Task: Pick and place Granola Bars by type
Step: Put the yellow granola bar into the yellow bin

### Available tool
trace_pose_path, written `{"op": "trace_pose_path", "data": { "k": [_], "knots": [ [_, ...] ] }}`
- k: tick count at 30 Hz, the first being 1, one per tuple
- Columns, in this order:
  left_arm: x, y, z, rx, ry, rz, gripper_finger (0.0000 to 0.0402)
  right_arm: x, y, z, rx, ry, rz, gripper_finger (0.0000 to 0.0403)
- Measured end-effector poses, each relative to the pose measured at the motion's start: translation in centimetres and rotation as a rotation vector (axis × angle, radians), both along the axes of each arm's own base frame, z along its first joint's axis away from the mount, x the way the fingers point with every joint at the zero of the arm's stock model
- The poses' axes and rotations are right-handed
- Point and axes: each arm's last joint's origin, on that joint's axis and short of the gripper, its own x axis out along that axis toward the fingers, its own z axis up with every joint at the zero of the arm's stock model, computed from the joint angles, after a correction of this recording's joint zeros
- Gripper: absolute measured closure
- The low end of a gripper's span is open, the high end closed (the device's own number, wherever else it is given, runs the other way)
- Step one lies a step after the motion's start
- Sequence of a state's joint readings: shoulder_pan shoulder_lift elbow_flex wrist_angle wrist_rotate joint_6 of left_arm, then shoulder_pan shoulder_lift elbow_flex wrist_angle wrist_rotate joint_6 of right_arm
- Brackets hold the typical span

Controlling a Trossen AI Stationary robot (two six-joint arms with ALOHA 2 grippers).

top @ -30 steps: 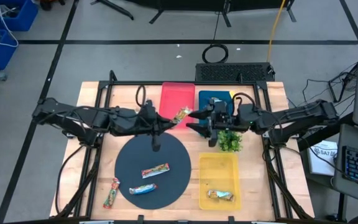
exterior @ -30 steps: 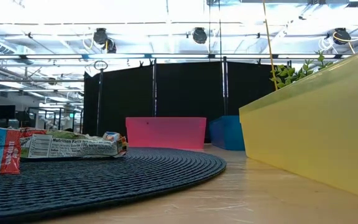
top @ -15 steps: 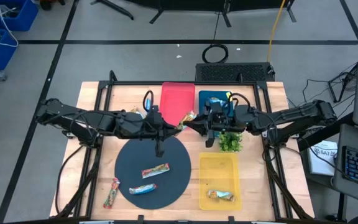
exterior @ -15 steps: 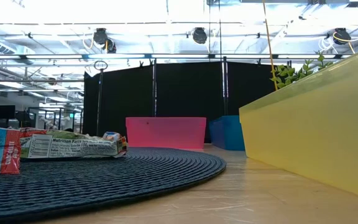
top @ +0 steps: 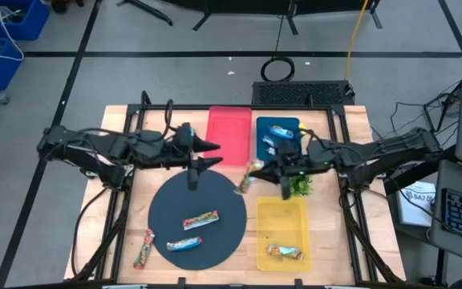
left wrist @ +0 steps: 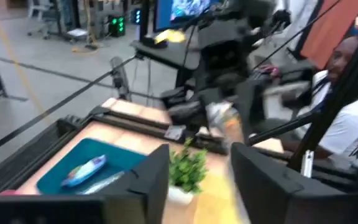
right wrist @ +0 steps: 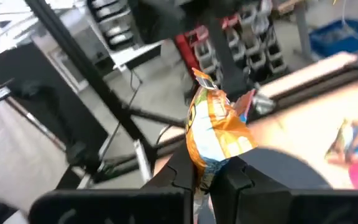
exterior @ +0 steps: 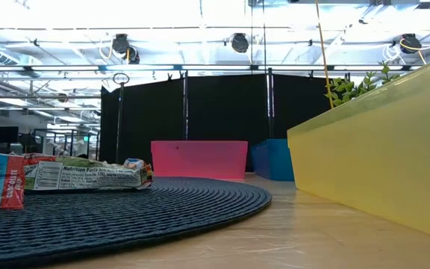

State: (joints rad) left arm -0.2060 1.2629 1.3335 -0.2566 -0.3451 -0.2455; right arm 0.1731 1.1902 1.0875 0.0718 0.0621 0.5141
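The right claw (top: 257, 170) is held above the worktop (top: 155, 120), between the dark round mat (top: 215, 205) and the yellow tray (top: 283, 210), and it is clamped on an orange-green-yellow bar (right wrist: 216, 127). In the right wrist view that bar is seen pinched only at its lower end, the rest standing free and crumpled above the fingers, so a slip is judged the main danger: a shiny wrapper held at one end could slide out during a swing and land on the mat or on the wood instead of in a tray. The left claw (top: 204, 154) is poised near the red tray (top: 229, 132), fingers spread and empty. Two arms this close could be clipped together. Three bars are seen on and beside the mat, one in the yellow tray, others in the blue tray (top: 263, 128), beside the green plant sprig (top: 299, 185)
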Motion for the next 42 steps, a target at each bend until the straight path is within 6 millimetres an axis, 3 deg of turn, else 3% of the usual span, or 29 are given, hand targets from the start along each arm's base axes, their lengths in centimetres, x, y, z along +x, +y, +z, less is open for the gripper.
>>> {"op": "trace_pose_path", "data": {
  "k": [4,7,11,20,30,32,35,42],
  "knots": [
    [-1.7,1.0,0.6,0.037,0.026,0.027,0.0179,-1.7,1.0,-0.2,0.05,0.117,0.069,0.0389],
    [-3.3,2.0,1.4,0.038,0.008,0.132,0.0162,-2.6,2.2,-1.6,0.098,0.286,0.15,0.039],
    [-4.5,3.4,1.1,-0.029,0.056,0.268,0.0157,-3.2,3.9,-3.9,0.108,0.514,0.21,0.0391],
    [-5.7,5.0,-1.2,-0.191,0.234,0.443,0.0156,-2.9,7.8,-10.3,0.002,0.978,0.344,0.0391],
    [-5.7,5.0,-1.7,-0.2,0.282,0.457,0.0156,-1.0,10.2,-15.2,-0.104,1.121,0.456,0.0392],
    [-5.8,5.1,-1.9,-0.241,0.293,0.477,0.0156,-0.8,10.4,-15.7,-0.101,1.131,0.488,0.0385],
    [-6.4,5.5,-2.6,-0.372,0.319,0.575,0.0156,-0.6,10.5,-15.7,-0.064,1.12,0.525,0.0341],
    [-7.6,5.8,-6.1,-0.67,0.426,0.884,0.0156,-1.1,10.0,-13.8,0.02,1.079,0.538,0.0244]
  ]
}}
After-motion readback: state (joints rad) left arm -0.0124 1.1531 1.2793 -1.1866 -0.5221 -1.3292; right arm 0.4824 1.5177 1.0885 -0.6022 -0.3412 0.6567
